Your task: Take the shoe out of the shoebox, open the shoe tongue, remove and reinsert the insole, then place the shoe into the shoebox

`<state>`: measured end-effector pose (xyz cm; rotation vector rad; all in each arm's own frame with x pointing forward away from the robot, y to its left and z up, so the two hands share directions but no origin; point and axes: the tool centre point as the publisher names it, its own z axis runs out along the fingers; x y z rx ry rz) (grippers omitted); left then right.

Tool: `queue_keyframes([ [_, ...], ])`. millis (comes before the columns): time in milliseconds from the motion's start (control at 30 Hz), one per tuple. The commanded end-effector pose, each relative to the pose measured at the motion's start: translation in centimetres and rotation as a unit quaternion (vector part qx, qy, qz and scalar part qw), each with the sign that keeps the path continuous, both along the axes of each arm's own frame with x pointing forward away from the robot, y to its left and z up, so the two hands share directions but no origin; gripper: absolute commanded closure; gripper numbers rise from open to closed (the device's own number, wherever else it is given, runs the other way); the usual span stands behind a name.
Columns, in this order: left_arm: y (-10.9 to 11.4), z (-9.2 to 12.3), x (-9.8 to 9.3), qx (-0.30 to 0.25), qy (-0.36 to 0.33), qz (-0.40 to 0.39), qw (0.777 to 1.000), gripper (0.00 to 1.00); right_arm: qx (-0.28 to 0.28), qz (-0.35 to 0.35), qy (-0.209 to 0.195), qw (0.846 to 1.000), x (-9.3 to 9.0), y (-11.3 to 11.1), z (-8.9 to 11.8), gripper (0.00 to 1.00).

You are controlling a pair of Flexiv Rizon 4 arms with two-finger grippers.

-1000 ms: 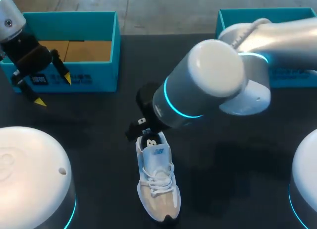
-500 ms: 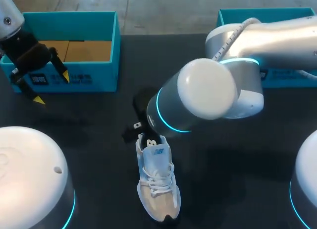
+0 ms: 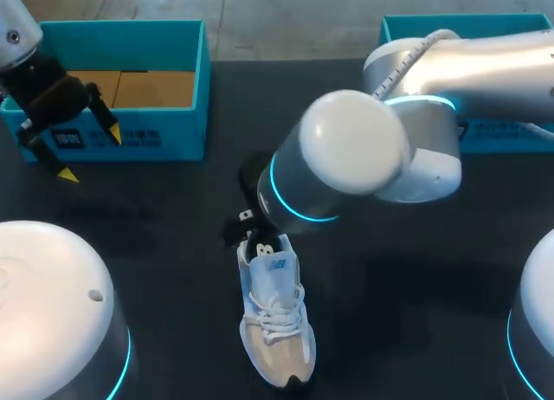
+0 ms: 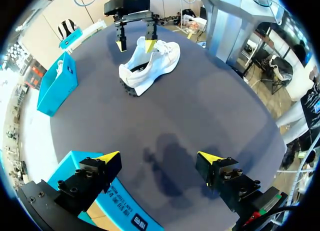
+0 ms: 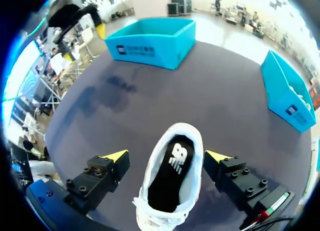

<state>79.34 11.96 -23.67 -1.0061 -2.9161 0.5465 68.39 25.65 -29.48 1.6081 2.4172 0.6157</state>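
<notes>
Between the right gripper's (image 5: 167,156) wide-spread fingers lies the white shoe (image 5: 172,178), clear of both. Its long axis runs along the fingers, heel ahead, toe back beneath the wrist. Left gripper (image 4: 159,157), equally wide open, holds nothing, just beside the shoebox (image 4: 120,212).

I have my left arm (image 3: 19,41) parked at the far left corner. The left gripper (image 3: 93,158) angles downward, jaws spread wide and holding nothing. My right arm (image 3: 459,67) reaches past the middle with its wrist bent down, the right gripper (image 5: 167,155) low over the tabletop (image 3: 415,270), jaws wide apart.
</notes>
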Motion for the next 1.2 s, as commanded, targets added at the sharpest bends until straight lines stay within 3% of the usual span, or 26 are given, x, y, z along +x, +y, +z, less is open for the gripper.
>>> queue_keyframes([
  [33,0.0,0.0,-0.1,0.001,-0.001,0.000,1.000,0.00,-0.031,-0.023,-0.001,0.999,0.0,1.0,-0.2,0.57],
  [133,0.0,0.0,-0.1,0.001,-0.001,0.000,1.000,0.00,-0.042,-0.030,0.000,0.999,0.2,1.1,-0.5,0.76],
  [400,0.0,0.0,-0.1,0.001,-0.001,0.000,1.000,0.00,-0.054,-0.028,-0.009,0.998,0.6,1.1,-1.7,0.74],
  [600,0.0,0.0,-0.1,0.001,-0.001,0.000,1.000,0.00,-0.054,-0.036,-0.010,0.998,1.0,0.7,-2.9,1.00],
  [900,0.0,0.0,-0.1,0.001,-0.001,0.000,1.000,0.00,-0.064,-0.045,-0.020,0.997,2.2,0.2,-4.2,1.00],
  [1200,0.0,0.0,-0.1,0.001,-0.001,0.000,1.000,0.00,-0.126,-0.055,-0.036,0.990,3.2,0.1,-5.1,1.00],
])
